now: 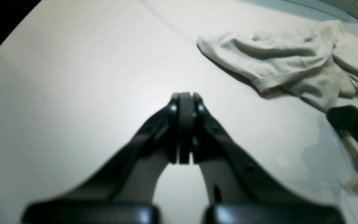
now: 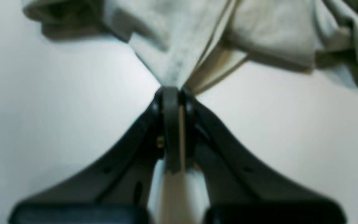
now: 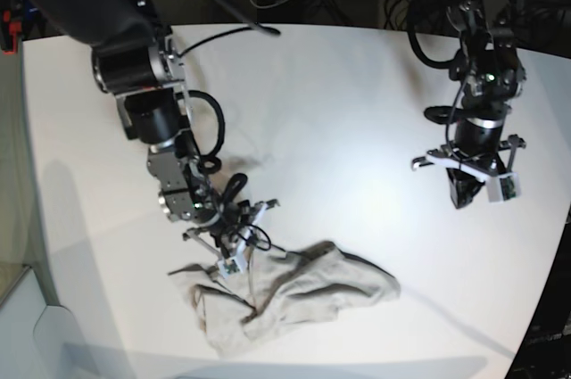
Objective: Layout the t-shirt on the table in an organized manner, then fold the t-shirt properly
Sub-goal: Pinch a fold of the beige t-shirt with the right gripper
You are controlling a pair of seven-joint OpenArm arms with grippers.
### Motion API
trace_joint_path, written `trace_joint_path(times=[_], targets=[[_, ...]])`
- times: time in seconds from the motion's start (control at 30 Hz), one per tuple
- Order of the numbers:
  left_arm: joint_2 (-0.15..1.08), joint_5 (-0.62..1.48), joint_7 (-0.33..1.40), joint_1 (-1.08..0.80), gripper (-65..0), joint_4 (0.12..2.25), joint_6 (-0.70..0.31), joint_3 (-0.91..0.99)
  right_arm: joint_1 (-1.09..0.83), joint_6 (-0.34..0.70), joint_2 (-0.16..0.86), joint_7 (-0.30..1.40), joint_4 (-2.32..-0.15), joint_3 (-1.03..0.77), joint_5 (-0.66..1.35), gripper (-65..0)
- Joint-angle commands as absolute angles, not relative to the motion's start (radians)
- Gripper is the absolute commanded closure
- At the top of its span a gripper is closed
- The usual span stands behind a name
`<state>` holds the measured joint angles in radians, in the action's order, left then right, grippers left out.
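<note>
While I look through the left wrist camera, I see the left gripper [image 1: 185,130] with its fingers [image 1: 172,124] pressed flat together, nothing between them, hanging above bare white table [image 1: 73,77]. The t-shirt [image 1: 291,62] lies crumpled at the upper right of this view, well apart from these fingers, a hemmed edge turned toward the camera. At the right edge a dark piece of the other arm shows, blurred.

Through the right wrist camera, the right gripper [image 2: 174,102] has its fingers [image 2: 170,124] closed on a pinch of the t-shirt [image 2: 172,46]. The beige cloth fans out from the fingertips into loose folds, and a strip of it runs back between the fingers toward the camera. White table [image 2: 42,109] shows on both sides.

From the base camera, the t-shirt [image 3: 294,294] sits bunched in a heap on the table [image 3: 312,111] near its front edge, toward the view's left of centre. The right gripper [image 3: 243,265] reaches down into the upper left part of the heap; I cannot make out its fingertips here. The left gripper [image 3: 461,199] hangs pointing down at the view's right, well apart from the cloth, with its shadow on the table beside it.
</note>
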<state>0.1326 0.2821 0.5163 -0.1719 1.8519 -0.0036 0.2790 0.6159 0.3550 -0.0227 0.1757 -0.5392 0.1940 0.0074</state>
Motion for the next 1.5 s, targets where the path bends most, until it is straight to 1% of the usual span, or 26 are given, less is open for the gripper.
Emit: trace_joint_path(times=[0.0,0.13,0.23,0.43,0.53,0.57,0.63,0.7,0.77,0.8,0.9,1.0,1.07,1.17,1.47], targets=[[0.140,0.285,0.489,-0.162,-0.1,1.868,-0.004,0.282,0.630,0.374,-0.030,0.176,-0.588,0.194,0.012,-2.5],[0.142,0.285,0.489,-0.162,-0.1,1.868,-0.004,0.282,0.544,0.375,-0.030,0.271,-0.776,0.194,0.012,-2.5],[0.142,0.285,0.489,-0.162,-0.1,1.868,-0.004,0.283,0.498,0.375,-0.028,0.309,-0.875,0.194,0.012,-2.5],[0.140,0.285,0.489,-0.162,-0.1,1.868,-0.004,0.283,0.501,0.371,-0.028,0.306,-0.881,0.194,0.010,-3.0],[0.142,0.285,0.489,-0.165,-0.1,1.868,-0.004,0.283,0.538,0.371,-0.028,0.309,-0.880,0.194,0.010,-3.2],[0.142,0.285,0.489,-0.165,-0.1,1.868,-0.004,0.283,0.547,0.371,-0.028,0.309,-0.880,0.194,0.010,-4.1],[0.140,0.285,0.489,-0.165,-0.1,1.868,-0.004,0.283,0.559,0.371,-0.028,0.311,-0.880,0.194,0.010,-8.4],[0.140,0.286,0.489,-0.166,-0.1,1.871,-0.004,0.283,0.565,0.369,-0.028,0.311,-0.880,0.194,0.010,-14.6],[0.140,0.286,0.489,-0.166,-0.1,1.873,-0.004,0.283,0.567,0.369,-0.028,0.305,-0.860,0.194,0.008,-22.3],[0.140,0.286,0.489,-0.165,-0.1,1.873,-0.004,0.283,0.581,0.369,-0.028,0.305,-0.837,0.194,0.008,-26.2],[0.139,0.288,0.489,-0.163,-0.1,1.873,-0.004,0.285,0.630,0.369,-0.028,0.291,-0.713,0.194,0.012,-34.6],[0.139,0.288,0.489,-0.163,-0.1,1.873,-0.004,0.285,0.667,0.369,-0.028,0.197,-0.588,0.194,0.013,-40.1],[0.139,0.288,0.489,-0.163,-0.1,1.874,-0.004,0.285,0.679,0.369,-0.028,0.153,-0.538,0.194,0.013,-41.2],[0.139,0.288,0.489,-0.163,-0.1,1.873,-0.004,0.285,0.691,0.369,-0.028,0.128,-0.498,0.193,0.013,-41.1],[0.139,0.289,0.489,-0.163,-0.1,1.871,-0.004,0.285,0.694,0.367,-0.031,0.105,-0.492,0.191,0.013,-40.9]])
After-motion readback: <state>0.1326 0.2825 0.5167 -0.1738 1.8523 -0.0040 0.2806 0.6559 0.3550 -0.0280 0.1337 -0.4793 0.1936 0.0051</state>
